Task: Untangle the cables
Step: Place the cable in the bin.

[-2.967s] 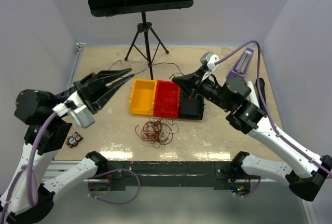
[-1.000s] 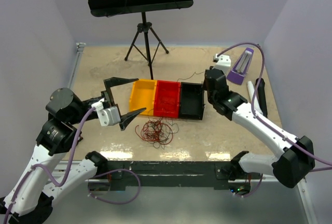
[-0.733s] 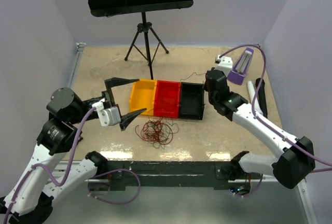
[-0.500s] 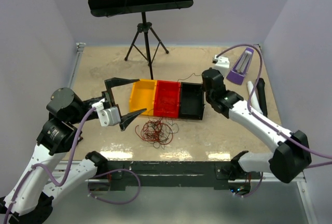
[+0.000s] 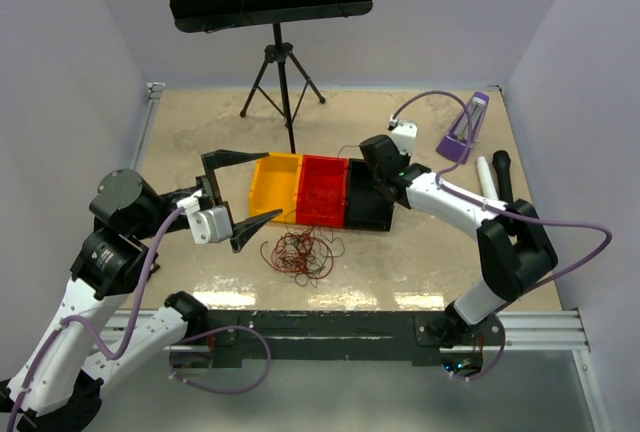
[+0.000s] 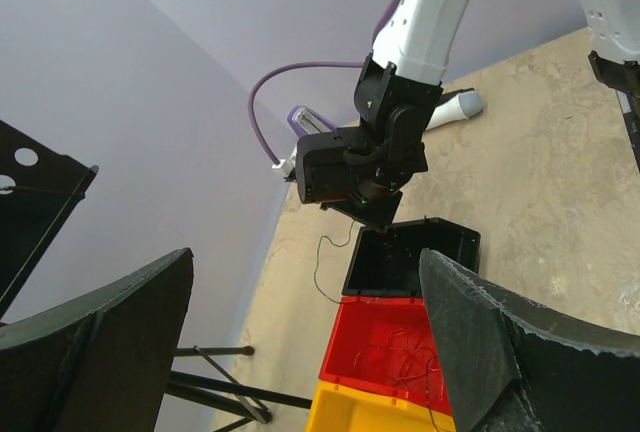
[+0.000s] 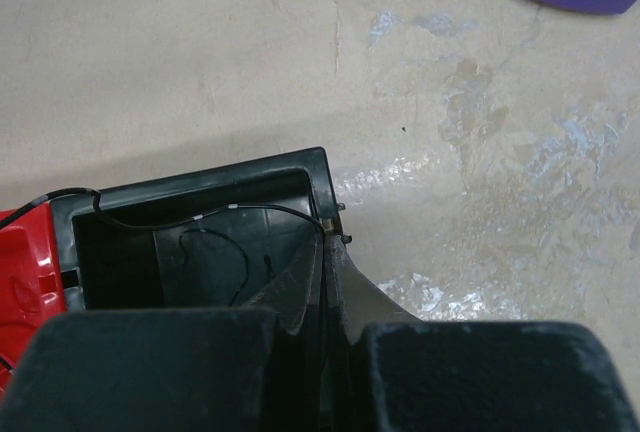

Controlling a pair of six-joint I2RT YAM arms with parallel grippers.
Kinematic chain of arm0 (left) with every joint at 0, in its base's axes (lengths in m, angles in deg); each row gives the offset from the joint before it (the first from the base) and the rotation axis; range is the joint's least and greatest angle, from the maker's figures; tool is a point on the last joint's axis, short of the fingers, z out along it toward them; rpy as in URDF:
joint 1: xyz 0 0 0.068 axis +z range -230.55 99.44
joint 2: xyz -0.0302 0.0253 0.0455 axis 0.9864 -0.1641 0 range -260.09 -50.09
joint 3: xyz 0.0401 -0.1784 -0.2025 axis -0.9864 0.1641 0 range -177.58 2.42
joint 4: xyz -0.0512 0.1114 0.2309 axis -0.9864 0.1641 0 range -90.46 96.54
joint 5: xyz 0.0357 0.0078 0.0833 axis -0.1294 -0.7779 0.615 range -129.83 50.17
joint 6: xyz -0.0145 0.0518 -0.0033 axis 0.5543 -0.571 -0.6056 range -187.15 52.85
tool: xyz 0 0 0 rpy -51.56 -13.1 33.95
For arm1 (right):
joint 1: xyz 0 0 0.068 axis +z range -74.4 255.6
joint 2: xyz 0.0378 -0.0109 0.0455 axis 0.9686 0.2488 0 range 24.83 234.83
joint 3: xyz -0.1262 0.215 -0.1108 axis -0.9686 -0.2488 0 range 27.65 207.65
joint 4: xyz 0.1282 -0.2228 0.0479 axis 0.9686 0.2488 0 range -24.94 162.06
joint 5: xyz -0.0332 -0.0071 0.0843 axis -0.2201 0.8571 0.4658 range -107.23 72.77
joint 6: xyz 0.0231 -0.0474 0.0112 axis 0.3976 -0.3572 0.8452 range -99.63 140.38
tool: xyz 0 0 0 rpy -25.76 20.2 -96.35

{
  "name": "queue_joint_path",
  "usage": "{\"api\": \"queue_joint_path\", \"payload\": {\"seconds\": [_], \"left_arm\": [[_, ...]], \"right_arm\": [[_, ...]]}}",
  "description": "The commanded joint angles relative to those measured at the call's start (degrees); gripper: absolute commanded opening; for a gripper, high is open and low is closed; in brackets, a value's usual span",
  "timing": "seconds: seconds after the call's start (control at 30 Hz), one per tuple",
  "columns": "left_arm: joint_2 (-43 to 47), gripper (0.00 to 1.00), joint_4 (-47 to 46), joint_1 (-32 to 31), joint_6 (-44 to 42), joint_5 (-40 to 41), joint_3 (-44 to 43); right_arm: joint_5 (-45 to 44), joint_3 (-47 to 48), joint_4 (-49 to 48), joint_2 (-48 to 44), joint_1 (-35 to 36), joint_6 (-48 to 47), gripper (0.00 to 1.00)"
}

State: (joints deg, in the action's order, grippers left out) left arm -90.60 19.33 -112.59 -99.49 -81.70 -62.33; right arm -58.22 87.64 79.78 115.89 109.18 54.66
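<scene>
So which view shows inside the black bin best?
Right wrist: it looks into the black bin, a black wire across it. Top external has the right arm overlapping it; left wrist sees it small, beneath the right gripper.

Around the middle of the table [image 5: 200,132] a yellow bin [image 5: 276,188], a red bin [image 5: 322,190] and a black bin [image 5: 365,214] sit touching in a row, with a black tripod stand [image 5: 283,72] at twelve o'clock and a purple holder [image 5: 462,132] toward two o'clock.

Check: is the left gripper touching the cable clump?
No, the open left gripper hangs beside the cables with a clear gap between them.
</scene>
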Motion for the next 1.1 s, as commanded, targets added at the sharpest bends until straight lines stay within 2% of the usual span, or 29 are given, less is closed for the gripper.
{"api": "queue_joint_path", "payload": {"seconds": [0.0, 0.37, 0.43, 0.5, 0.53, 0.57, 0.6, 0.63, 0.67, 0.73, 0.87, 1.07], "left_arm": [[-0.2, 1.00, -2.1, -0.2, 0.1, -0.7, 0.5], [-0.4, 1.00, -2.4, -0.2, 0.3, -0.5, 0.6], [-0.4, 1.00, -2.6, -0.1, 0.4, -0.7, 0.6], [-0.4, 1.00, -2.7, -0.2, 0.6, -0.7, 0.6], [-0.4, 1.00, -2.7, -0.1, 0.7, -0.7, 0.5], [-0.4, 1.00, -2.8, -0.2, 0.7, -0.7, 0.4], [-0.4, 1.00, -2.7, -0.2, 0.7, -0.6, 0.5], [-0.3, 1.00, -2.7, -0.1, 0.5, -0.5, 0.5], [-0.2, 1.00, -2.8, -0.2, 0.4, -0.4, 0.5], [-0.1, 1.00, -2.6, -0.2, 0.4, -0.4, 0.6], [0.0, 1.00, -2.6, -0.1, 0.3, -0.5, 0.9], [0.0, 1.00, -3.1, -0.2, 0.9, -0.8, 0.9]], "right_arm": [[-0.6, 1.3, -2.0, 0.2, -0.1, 2.4, 0.00], [4.9, 1.1, -4.3, 2.1, 0.2, 1.8, 0.00], [6.0, 0.9, -5.2, 1.2, 0.2, 1.4, 0.03], [6.8, 1.4, -5.3, 1.1, 0.2, 1.0, 0.13], [7.2, 1.8, -4.8, 1.3, 0.2, 1.0, 0.22], [7.4, 2.1, -4.3, 1.6, 0.2, 0.8, 0.38], [7.4, 2.2, -3.8, 1.6, 0.1, 0.7, 0.49], [7.4, 2.1, -3.6, 1.4, 0.2, 0.7, 0.57], [7.6, 1.7, -3.6, 0.9, 0.1, 0.6, 0.63], [7.9, 1.0, -3.4, -0.7, 0.1, 0.7, 0.68], [8.8, 0.3, -3.6, -5.5, 0.1, 0.0, 0.69], [11.5, 4.9, -2.3, -10.6, 0.2, -1.6, 0.60]]}}
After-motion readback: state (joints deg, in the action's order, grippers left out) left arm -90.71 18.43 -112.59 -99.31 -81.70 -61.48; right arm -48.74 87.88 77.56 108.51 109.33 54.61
